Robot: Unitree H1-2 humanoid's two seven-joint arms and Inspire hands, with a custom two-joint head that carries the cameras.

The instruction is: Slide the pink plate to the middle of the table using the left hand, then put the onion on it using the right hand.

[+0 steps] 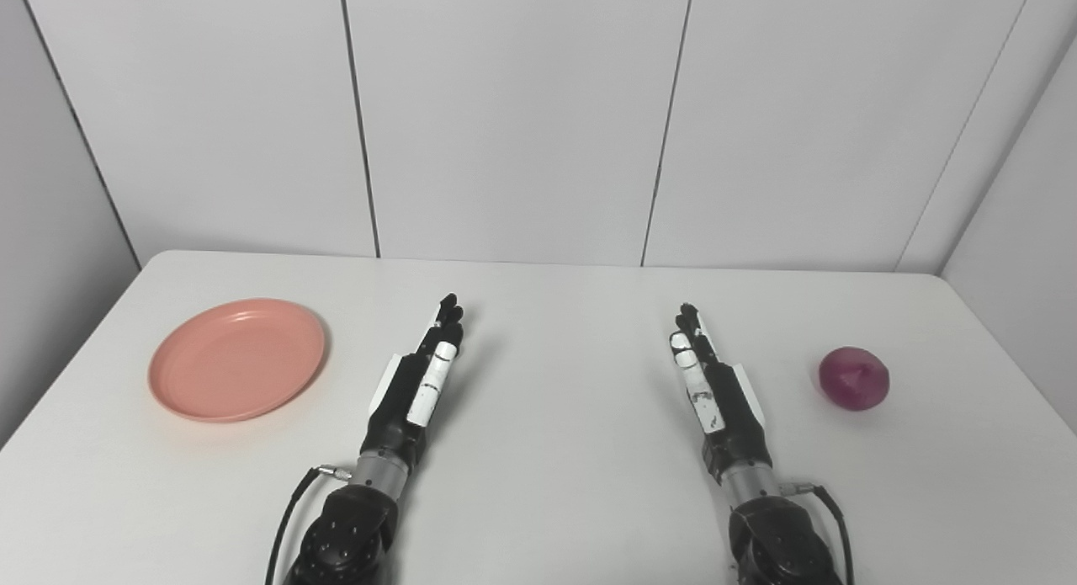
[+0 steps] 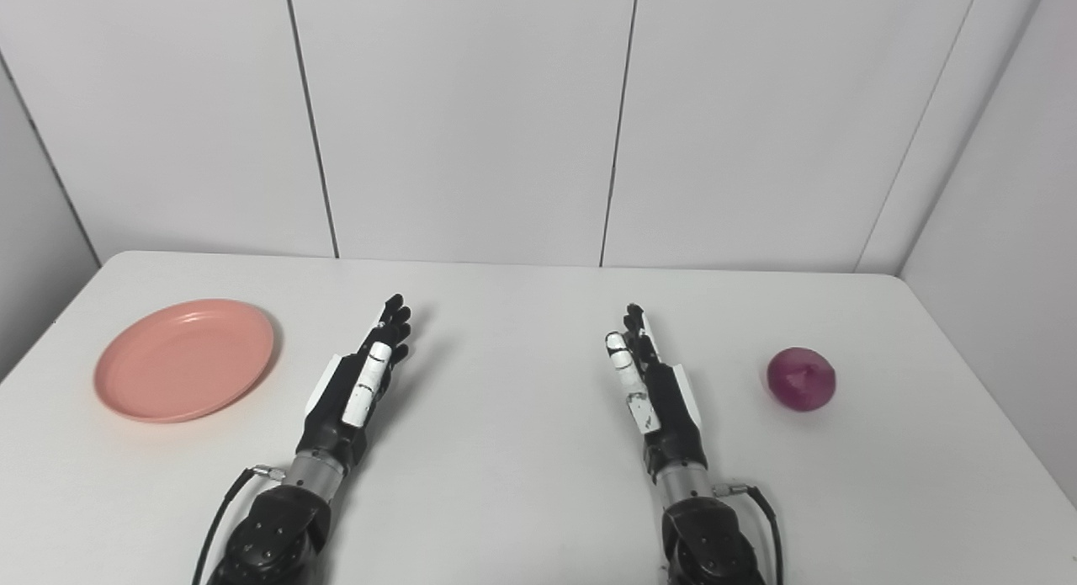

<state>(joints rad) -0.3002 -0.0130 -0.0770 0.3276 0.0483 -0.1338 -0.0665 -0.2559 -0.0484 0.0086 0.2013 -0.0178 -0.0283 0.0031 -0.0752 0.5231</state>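
Black left hand (image 1: 418, 381) and right hand (image 1: 715, 389), white thumb covers, silver wrists, black cables.

Left hand (image 1: 418, 381) flat, right hand (image 1: 712, 383) flat, fingers (image 1: 443, 353) extended, holding nothing

A white surface (image 1: 538, 484) with rounded far corners fills the lower part of both views. Behind it stands a back wall (image 1: 513, 114) of pale grey panels divided by thin dark vertical seams. Plain grey side walls (image 2: 1001, 231) angle in at the left and right edges.
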